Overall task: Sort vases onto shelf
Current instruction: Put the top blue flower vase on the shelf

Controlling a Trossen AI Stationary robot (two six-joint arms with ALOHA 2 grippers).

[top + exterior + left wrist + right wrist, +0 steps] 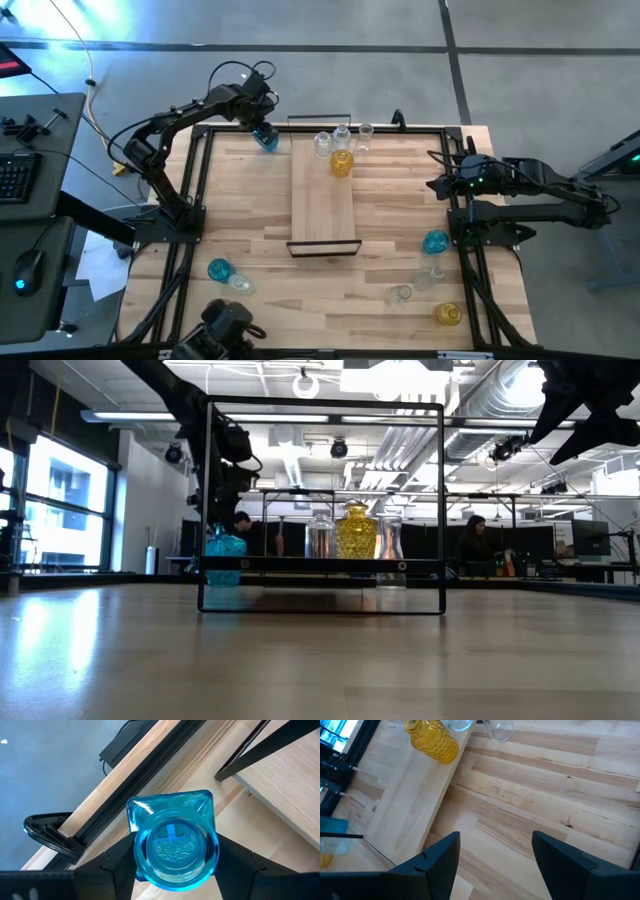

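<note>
Blue vase: upright between the left gripper fingers, mouth up, beside the shelf; grip not certain.
Right gripper: wide, empty, well apart.

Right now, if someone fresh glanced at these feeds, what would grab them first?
Probably the teal vase between the left gripper's fingers at the table's far-left edge, beside the shelf. Next, the amber vase standing on the shelf's far end with clear vases around it. The right gripper waits open by the table's right edge.
</note>
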